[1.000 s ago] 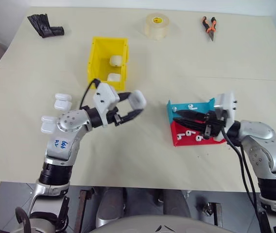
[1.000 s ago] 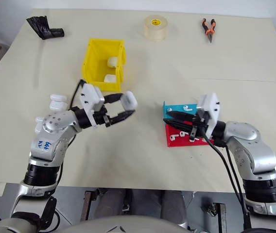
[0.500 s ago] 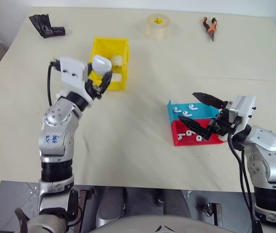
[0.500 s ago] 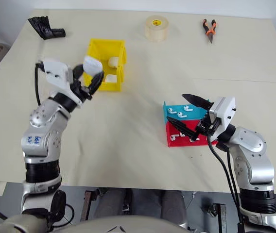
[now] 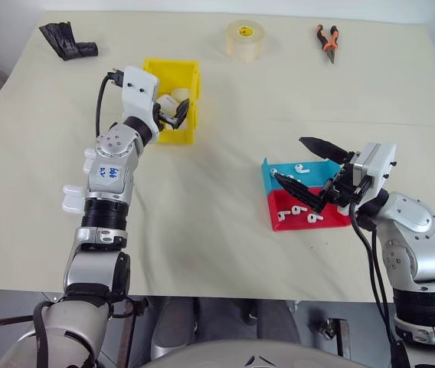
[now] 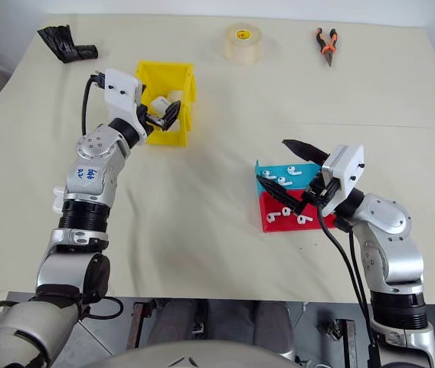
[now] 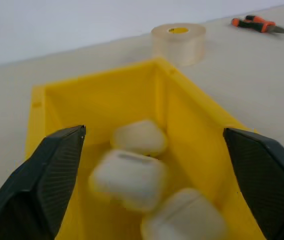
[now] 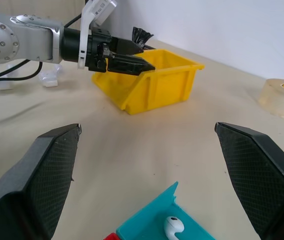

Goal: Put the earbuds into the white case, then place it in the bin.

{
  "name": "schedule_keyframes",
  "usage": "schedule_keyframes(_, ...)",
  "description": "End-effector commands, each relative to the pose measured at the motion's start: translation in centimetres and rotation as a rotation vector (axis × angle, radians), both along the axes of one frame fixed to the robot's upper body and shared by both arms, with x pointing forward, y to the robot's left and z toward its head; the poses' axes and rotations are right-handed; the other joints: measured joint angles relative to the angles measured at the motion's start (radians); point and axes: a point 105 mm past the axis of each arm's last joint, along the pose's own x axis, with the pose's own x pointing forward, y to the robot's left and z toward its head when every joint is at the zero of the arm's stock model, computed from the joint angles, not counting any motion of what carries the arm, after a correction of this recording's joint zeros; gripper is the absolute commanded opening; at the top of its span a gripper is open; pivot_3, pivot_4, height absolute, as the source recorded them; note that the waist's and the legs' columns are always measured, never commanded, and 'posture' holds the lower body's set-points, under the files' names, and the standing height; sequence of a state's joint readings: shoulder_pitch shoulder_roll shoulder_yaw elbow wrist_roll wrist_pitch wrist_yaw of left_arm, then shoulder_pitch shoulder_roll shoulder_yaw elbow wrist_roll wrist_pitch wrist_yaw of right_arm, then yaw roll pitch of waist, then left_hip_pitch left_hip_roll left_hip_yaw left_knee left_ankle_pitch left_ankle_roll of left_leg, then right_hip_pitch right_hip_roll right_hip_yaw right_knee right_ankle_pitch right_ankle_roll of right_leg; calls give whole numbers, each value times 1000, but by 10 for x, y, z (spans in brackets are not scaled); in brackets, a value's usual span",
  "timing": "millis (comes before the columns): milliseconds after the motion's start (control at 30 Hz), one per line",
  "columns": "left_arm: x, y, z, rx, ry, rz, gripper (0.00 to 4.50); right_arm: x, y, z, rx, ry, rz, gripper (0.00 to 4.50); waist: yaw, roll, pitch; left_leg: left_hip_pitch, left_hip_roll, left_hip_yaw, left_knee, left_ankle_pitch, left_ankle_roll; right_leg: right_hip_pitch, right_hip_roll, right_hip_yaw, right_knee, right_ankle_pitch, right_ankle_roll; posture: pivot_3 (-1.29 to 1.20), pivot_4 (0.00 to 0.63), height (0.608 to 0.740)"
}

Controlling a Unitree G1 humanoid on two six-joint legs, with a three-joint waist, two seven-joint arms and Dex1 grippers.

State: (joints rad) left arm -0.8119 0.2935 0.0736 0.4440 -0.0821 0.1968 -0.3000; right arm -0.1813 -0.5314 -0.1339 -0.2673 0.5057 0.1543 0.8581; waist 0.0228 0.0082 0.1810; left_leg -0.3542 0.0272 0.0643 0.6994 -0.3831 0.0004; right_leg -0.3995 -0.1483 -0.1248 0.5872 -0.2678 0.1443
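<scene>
The left gripper (image 5: 173,112) is seen over the yellow bin (image 5: 188,73), its fingers spread wide and holding nothing. Three white cases lie inside the bin — one of them, the white case (image 7: 128,179), sits between the open fingers in the left wrist view. The right gripper (image 5: 309,170) is held above the blue tray (image 5: 279,171) and red tray (image 5: 332,218), fingers wide apart. Earbuds (image 5: 303,167) rest in both trays. At twelve o'clock on the table a tape roll (image 5: 245,39) is placed, with pliers (image 5: 328,38) at one o'clock.
</scene>
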Motion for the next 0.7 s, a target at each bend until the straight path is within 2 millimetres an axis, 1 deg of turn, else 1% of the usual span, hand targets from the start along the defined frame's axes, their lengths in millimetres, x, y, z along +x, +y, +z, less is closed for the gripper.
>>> schedule_keyframes(33,-13,-4,25,20,-106,-71,4486,-5,4,10,14,-44,13,4500,1,0,0,0,0,0,0,0,0,0,0,0,0,0,0,0,150,740)
schedule_keyframes(67,-18,-5,27,16,-118,-103,4486,-5,3,10,15,-45,13,4500,0,0,0,0,0,0,0,0,0,0,0,0,0,0,0,0,150,740)
schedule_keyframes(167,-40,-5,24,53,-123,-197,4486,-5,1,9,-2,-40,24,4500,-3,0,0,0,0,0,0,0,0,0,0,0,0,0,0,0,150,740)
schedule_keyframes(300,-70,8,6,110,-33,-328,4486,-7,-7,4,-57,-5,63,4500,-9,0,0,0,1,0,0,0,0,0,0,0,0,0,0,0,150,740)
schedule_keyframes(367,-95,8,-6,169,6,-465,4486,-7,-13,1,-89,13,77,4500,-10,0,0,1,1,0,0,0,0,0,0,1,1,0,0,0,150,740)
schedule_keyframes(433,-121,14,-17,214,24,-560,4486,-7,-19,-1,-118,29,82,4500,-12,0,0,1,1,0,0,0,0,0,0,1,1,0,0,0,150,740)
schedule_keyframes(467,-125,21,-20,226,28,-548,4486,-7,-21,-1,-124,29,81,4500,-12,0,0,1,1,0,0,0,0,0,0,2,1,0,0,0,150,740)
schedule_keyframes(533,-133,31,-27,259,35,-551,4486,-10,-25,-6,-189,37,111,4500,-6,0,0,1,1,0,0,0,0,0,0,2,1,0,0,0,150,740)
schedule_keyframes(600,-140,32,-29,280,26,-583,4486,-12,-30,-8,-202,51,112,4500,3,0,0,1,1,0,1,0,0,0,0,2,1,0,0,0,150,740)
schedule_keyframes(667,-141,31,-27,309,-6,-583,4486,-12,-35,-9,-200,59,104,4500,5,0,0,1,1,0,2,0,0,0,0,2,1,0,0,0,150,740)
schedule_keyframes(700,-141,31,-28,351,-30,-572,4486,-12,-37,-10,-202,60,101,4500,5,0,0,1,1,0,2,0,0,0,0,2,1,0,0,0,150,740)
